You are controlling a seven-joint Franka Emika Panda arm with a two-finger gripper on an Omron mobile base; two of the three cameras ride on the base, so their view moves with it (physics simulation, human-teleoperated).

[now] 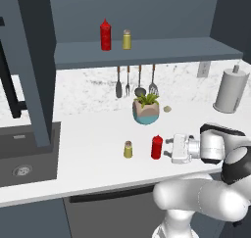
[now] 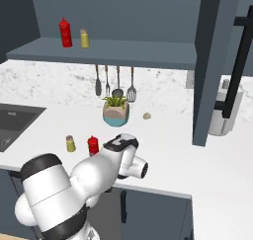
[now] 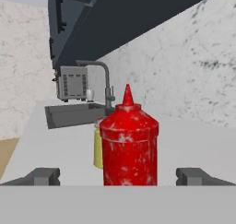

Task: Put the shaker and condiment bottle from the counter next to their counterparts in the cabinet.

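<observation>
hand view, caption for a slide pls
Open claw lined up just short of the red bottle on the counter, shaker behind it.

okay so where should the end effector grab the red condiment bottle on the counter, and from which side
Take the condiment bottle around its straight cylindrical body, below the tapering nozzle, which is too narrow and sloped to clamp. Come in level from the side away from the shaker, as the open end effector is lined up now, one finger on each flank. The bottle stands upright on the counter, so a horizontal pinch should probably hold.
</observation>
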